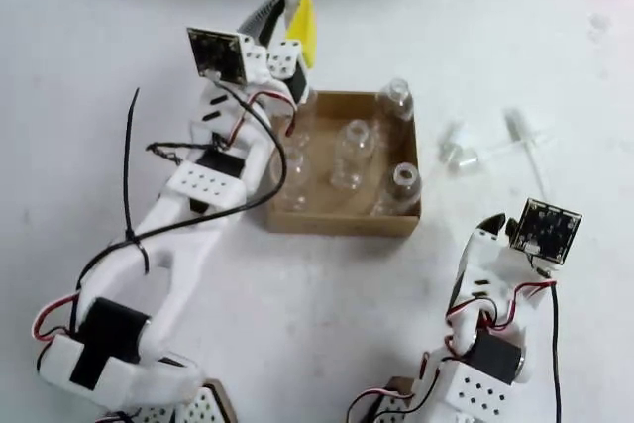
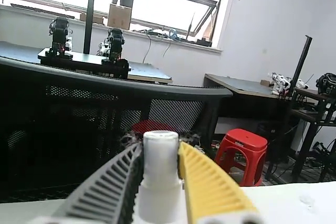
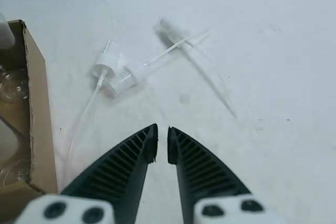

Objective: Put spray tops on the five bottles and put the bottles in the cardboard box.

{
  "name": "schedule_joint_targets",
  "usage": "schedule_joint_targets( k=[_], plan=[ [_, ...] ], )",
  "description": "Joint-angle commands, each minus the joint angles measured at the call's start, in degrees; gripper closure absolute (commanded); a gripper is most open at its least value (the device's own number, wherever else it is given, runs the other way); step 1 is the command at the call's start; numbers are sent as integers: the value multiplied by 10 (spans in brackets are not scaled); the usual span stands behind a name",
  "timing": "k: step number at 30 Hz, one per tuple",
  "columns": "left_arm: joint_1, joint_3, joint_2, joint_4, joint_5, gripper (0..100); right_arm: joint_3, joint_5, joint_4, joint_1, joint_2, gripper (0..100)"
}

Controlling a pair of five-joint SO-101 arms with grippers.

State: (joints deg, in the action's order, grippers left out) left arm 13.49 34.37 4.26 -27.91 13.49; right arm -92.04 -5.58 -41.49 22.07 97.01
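The cardboard box stands mid-table with several clear bottles upright inside. Beyond the box's far left corner, near the table's back edge, my left gripper is raised and shut on a white spray top, clamped between the grey and the yellow finger. Loose spray tops with thin tubes lie on the table right of the box; the right wrist view has them as spray tops too. My right gripper hovers on the near side of them, slightly open and holding nothing, and also appears as the right gripper.
The box's side wall is beside the right gripper. A black cable trails along the left arm. A small clear piece lies at the far right of the white table.
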Motion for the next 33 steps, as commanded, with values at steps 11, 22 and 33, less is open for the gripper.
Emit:
schedule_joint_targets(
  k=[11,22,33],
  plan=[
    [7,65,6,-17,-11,976,2,-2,13,4,3,981],
    [9,155,5,-178,-52,977,2,-2,13,4,3,981],
    [25,164,-6,-178,-51,977,2,-2,13,4,3,981]
  ],
)
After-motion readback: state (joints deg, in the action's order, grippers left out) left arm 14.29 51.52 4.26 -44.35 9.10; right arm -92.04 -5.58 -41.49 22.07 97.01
